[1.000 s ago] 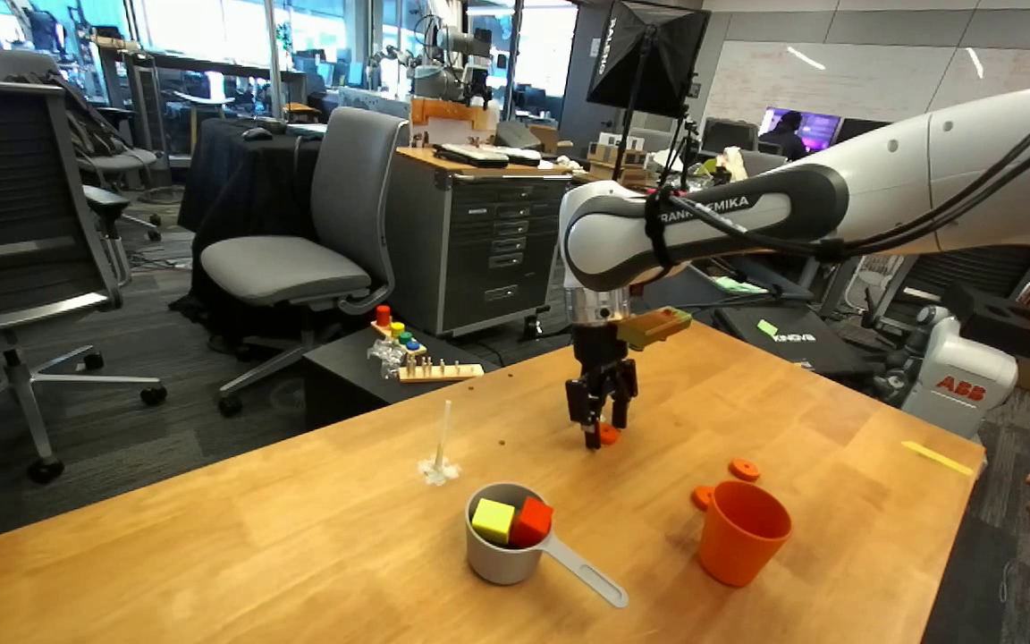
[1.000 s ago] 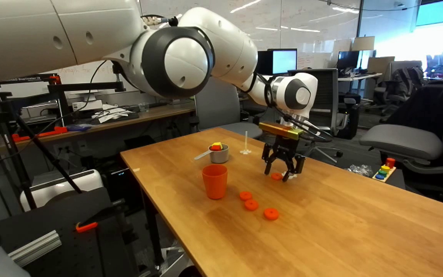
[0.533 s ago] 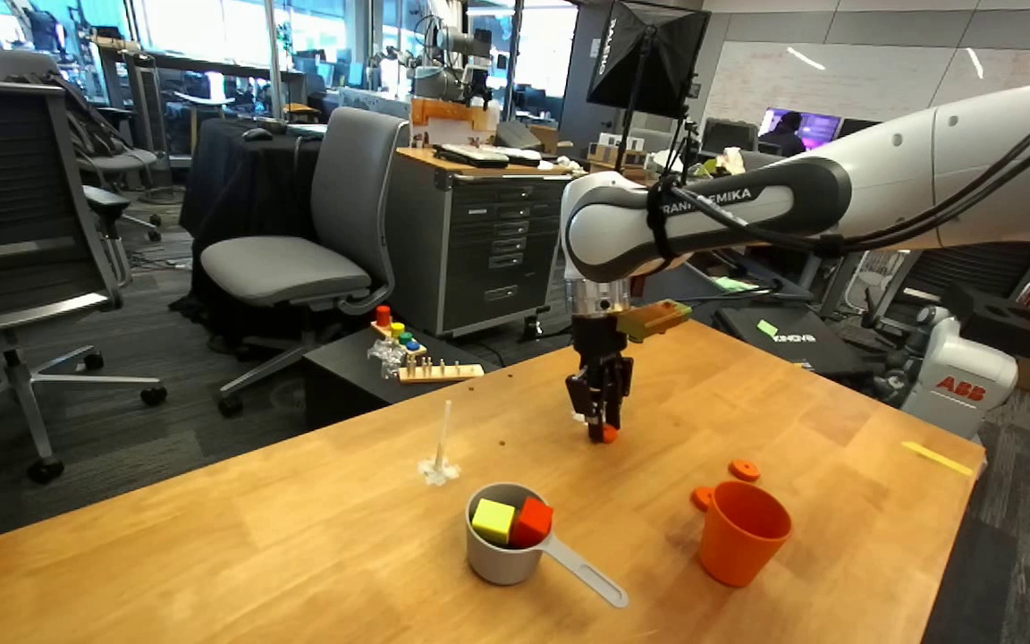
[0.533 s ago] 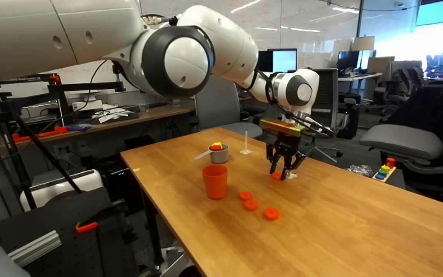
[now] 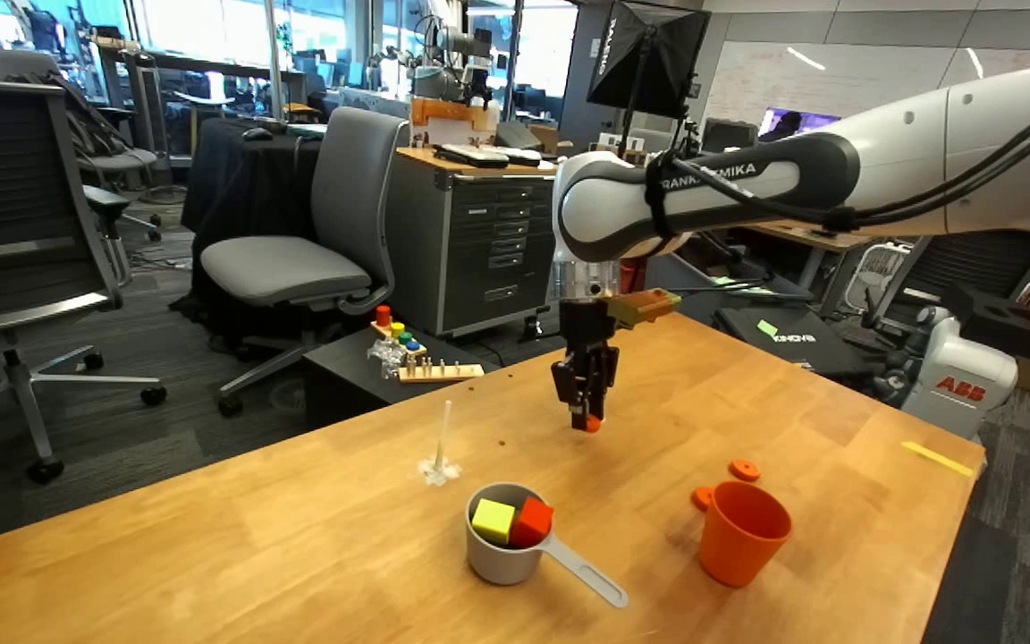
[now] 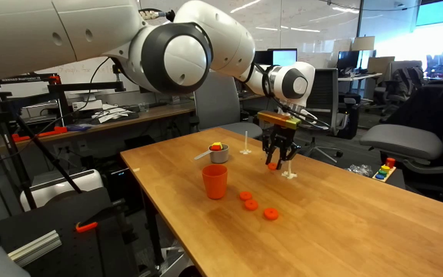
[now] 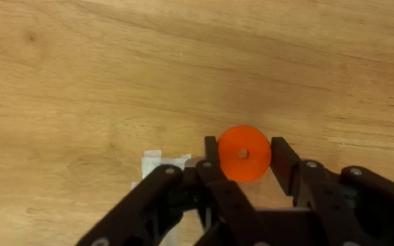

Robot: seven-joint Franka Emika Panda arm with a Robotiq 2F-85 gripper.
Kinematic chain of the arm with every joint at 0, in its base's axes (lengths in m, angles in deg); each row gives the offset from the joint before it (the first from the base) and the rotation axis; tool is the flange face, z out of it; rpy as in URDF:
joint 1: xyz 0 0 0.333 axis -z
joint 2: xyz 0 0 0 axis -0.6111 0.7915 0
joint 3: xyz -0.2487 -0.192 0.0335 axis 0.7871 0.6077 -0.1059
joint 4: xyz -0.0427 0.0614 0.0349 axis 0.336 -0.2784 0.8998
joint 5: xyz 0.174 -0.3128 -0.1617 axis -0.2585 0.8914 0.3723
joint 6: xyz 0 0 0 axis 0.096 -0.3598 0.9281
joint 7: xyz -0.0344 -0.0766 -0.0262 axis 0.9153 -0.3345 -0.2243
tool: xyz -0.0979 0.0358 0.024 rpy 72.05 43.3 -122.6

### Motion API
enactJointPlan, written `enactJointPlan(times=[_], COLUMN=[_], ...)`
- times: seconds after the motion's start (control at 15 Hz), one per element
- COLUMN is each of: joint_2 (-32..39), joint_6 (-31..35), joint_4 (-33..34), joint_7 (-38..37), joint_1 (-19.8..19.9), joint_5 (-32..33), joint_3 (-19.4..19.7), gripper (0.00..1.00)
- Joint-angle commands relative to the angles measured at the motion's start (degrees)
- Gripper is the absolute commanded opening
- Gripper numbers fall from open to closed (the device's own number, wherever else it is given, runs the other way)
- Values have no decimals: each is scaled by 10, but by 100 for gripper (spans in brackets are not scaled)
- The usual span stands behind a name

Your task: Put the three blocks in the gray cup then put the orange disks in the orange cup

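An orange disk [image 7: 244, 164] is clasped across its rim by the gripper [image 7: 245, 149], presumably for dropping into the orange cup [image 5: 735, 553], at four o'clock from it in an exterior view. Two blocks [image 5: 532, 523] are contained in the gray cup [image 5: 499, 565], at seven o'clock.

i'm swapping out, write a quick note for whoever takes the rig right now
Fingers: closed on one disk.
Gray cup: red block and yellow block inside; third block not visible.
Three other disks: on the table near the orange cup, whose bottom is hidden.
Done: two blocks visibly in.
Left: confirm the third block; put the held disk, then the other three, in the orange cup.
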Motion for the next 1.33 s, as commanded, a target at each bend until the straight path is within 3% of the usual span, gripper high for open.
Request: enactJointPlan(times=[0.0, 0.67, 1.27], joint_2=[-28, -89, -227], joint_6=[-7, -2, 46], joint_4=[-4, -68, -280], joint_7=[11, 17, 6], joint_1=[-12, -40, -43], joint_5=[-4, -18, -20], joint_3=[-13, -66, -108], gripper=[18, 18, 18])
